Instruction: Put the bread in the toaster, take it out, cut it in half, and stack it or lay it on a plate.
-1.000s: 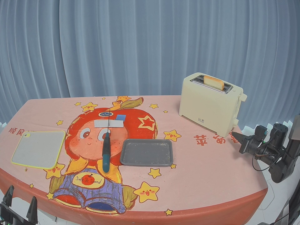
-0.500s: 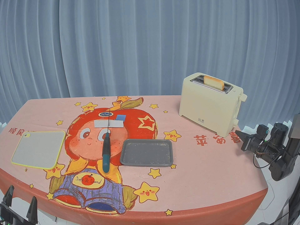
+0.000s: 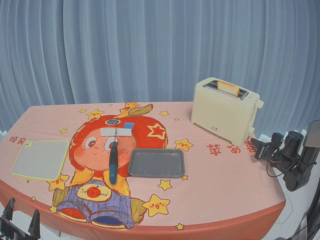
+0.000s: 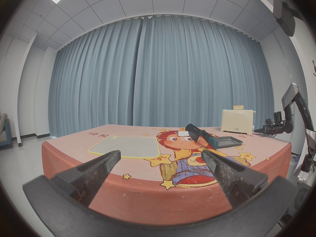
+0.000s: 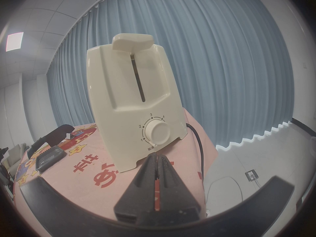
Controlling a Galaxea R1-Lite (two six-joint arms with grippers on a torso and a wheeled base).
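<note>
Facing blue curtains (image 3: 133,44) behind a table (image 3: 216,184) draped in a pink cartoon cloth. Finding the bread (image 3: 228,87) standing upright in a slot of the toaster (image 3: 223,117) at the far right of the table, poking a browned top edge above the rim. Reading the lever (image 5: 132,41) as sitting at the top of its track.

Holding the right gripper (image 3: 253,141) off the table's right edge, near the toaster's lever end and pointing at it, fingers pressed together on nothing. Parking the left gripper (image 4: 161,155) low, off the near left corner of the table, jaws spread wide and gripping nothing.

Judging the slice as light, dry and fairly stiff, yet crumbly and quick to dent or crack under a hard squeeze. Favouring a gentle pinch from above across the two flat faces, near the middle of the exposed edge. Favouring a straight upward lift to avoid snagging inside the slot. Needing first to open the right fingers and rise above the toaster.

Leaving the knife (image 3: 113,164) lying between the cutting board (image 3: 41,159) and the grey tray (image 3: 156,162), just beside the tray, awaiting cutting and plating.
</note>
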